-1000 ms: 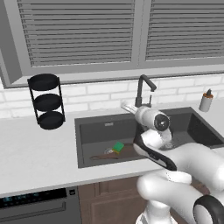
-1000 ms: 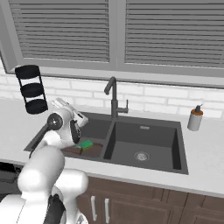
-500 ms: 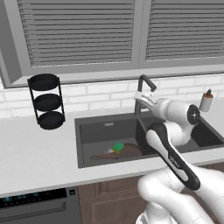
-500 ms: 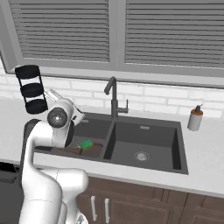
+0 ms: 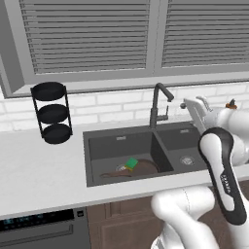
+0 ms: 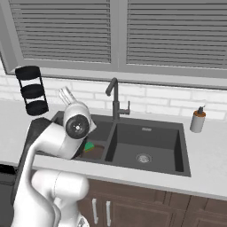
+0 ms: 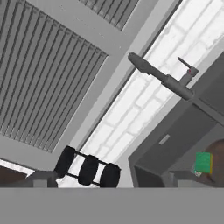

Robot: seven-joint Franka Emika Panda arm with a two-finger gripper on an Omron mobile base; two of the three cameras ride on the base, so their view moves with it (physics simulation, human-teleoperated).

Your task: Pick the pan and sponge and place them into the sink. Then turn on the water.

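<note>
Pan (image 5: 141, 168): lies in the left bowl of the sink (image 5: 97, 141).
Sponge (image 5: 132, 163): on the pan's rim, same bowl.
Faucet (image 5: 156, 104): no water running.
Gripper (image 5: 195, 103): raised near the faucet, jaws spread wide, holding nothing.
Risk: a misjudged reach could miss the faucet's small lever.
Writing: none legible.

1. No text, label, brand, number or sign can be read in any of the views.
2. The dark panel of the appliance (image 5: 44, 224) under the white counter, at about 7 o'clock in the left base view, carries pale bluish marks, too small and blurred to make out.
</note>
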